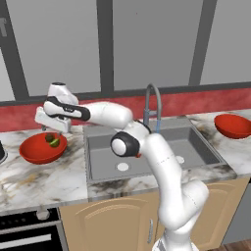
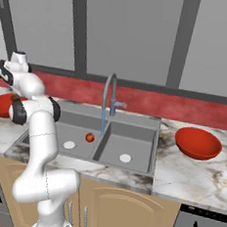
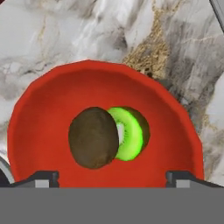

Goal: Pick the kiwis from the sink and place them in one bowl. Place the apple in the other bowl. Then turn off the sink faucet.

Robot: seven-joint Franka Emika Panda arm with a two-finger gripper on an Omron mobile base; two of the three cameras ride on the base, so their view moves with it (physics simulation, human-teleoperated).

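1. Taking the sink (image 1: 147, 152) as landmark: the gripper (image 3: 112, 177) hangs over the red bowl (image 1: 41, 148) on the counter to the sink's left, its fingertips spread wide at either side with nothing between them.
2. Both kiwis lie in that bowl, touching: the brown kiwi (image 3: 92, 138) in front, the green kiwi (image 3: 129, 133) tucked behind it; so this step looks all but finished.
3. To close it well, I judge the hand should lift straight up, jaws kept apart, clear of the rim before swinging toward the sink.
4. The apple (image 2: 89, 138) sits in the sink's left basin; the other bowl (image 2: 198, 142) waits right of the sink; water runs from the faucet (image 2: 109, 98).
5. No brand, label or writing is legible.
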